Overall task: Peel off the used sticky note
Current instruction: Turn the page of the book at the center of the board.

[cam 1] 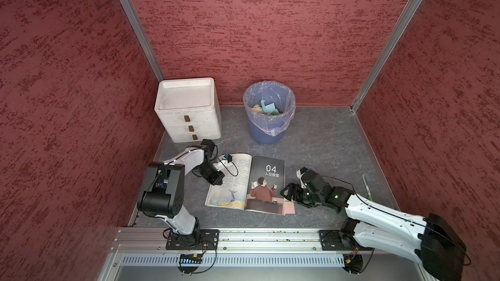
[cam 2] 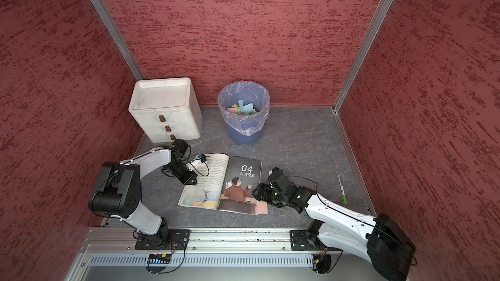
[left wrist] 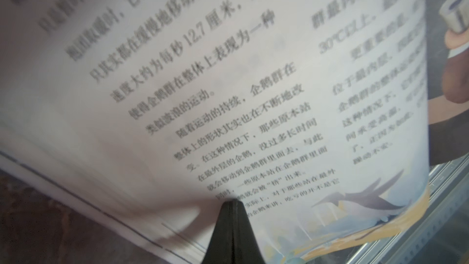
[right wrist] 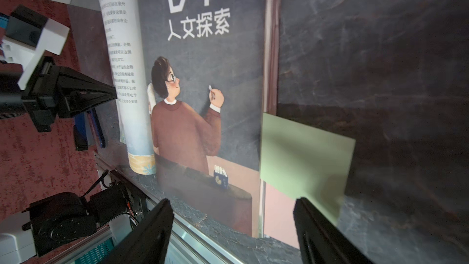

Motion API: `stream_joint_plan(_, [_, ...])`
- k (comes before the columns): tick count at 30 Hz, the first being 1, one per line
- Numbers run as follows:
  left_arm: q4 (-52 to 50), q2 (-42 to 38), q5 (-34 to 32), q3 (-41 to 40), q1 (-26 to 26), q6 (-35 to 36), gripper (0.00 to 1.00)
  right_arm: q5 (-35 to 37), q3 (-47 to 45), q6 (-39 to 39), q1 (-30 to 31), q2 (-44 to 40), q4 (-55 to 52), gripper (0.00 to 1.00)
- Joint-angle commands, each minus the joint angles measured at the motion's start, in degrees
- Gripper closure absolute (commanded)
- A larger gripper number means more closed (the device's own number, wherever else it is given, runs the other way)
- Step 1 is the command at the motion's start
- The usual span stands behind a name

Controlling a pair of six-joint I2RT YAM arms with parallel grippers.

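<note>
**Open Claw at Sticky Note's Corner**

A book [cam 1: 251,182] lies open on the table [cam 1: 324,144]. A green note [right wrist: 304,153] juts from the outer edge of its right page, and a pink note [cam 1: 290,208] shows beneath it. The right claw [right wrist: 232,200] stands with jaws wide apart — gripping nothing — one finger overlapping the green note's corner. The left claw [left wrist: 231,202], closed tight, rests its tip on the left page.

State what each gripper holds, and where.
Nothing: the left gripper is shut, tip on the book's left page; right gripper is open near the sticky note.
</note>
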Motion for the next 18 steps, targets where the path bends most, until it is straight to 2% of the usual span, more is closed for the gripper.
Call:
stream_joint_plan(1, [2.1, 0.4, -0.4, -0.9, -0.4, 0.0, 1.0, -1.4, 2.0, -1.0, -0.3, 3.1, 5.0, 0.2])
stream_joint_plan(10, [2.4, 0.6, -0.8, -1.6, -0.4, 0.1, 1.0, -4.4, 3.9, -0.6, -0.2, 13.6, 14.5, 0.21])
stream_joint_plan(18, [2.8, 1.0, -0.6, -1.8, -0.5, 0.2, 1.0, -6.1, 4.5, -0.2, -0.2, 16.1, 18.4, 0.22])
